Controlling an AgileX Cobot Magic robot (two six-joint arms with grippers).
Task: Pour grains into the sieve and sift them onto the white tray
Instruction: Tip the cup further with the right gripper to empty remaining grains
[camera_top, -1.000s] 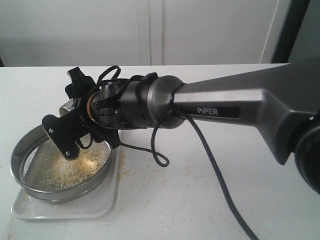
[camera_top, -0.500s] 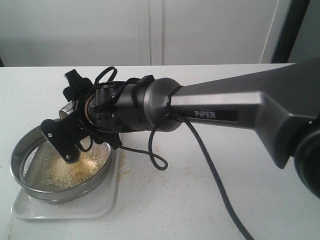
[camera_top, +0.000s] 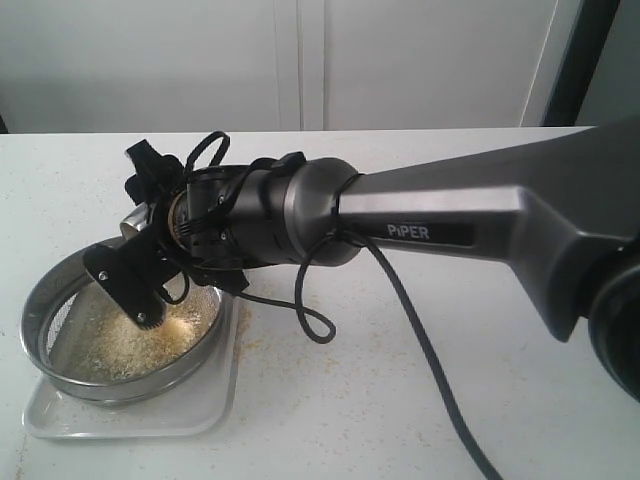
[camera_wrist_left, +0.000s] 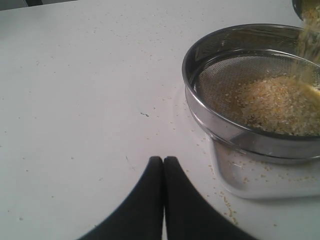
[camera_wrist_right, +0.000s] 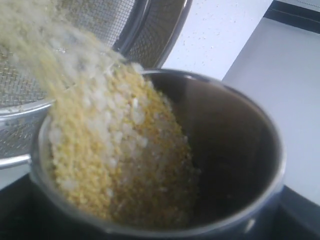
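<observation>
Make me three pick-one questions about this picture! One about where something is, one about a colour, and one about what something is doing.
1. Where does the sieve sit?
A) on the floor
B) on the tray
C) on a shelf

2. What colour is the tray?
A) white
B) blue
C) black

3. What is the cup doing?
A) standing upright, empty
B) lying on its side, empty
C) tipped, pouring grains

Answers:
1 B, the tray's rim peeks out from under the sieve.
2 A, its rim and corners show plain white.
3 C, yellow and pale grains stream off its lip into the sieve.
</observation>
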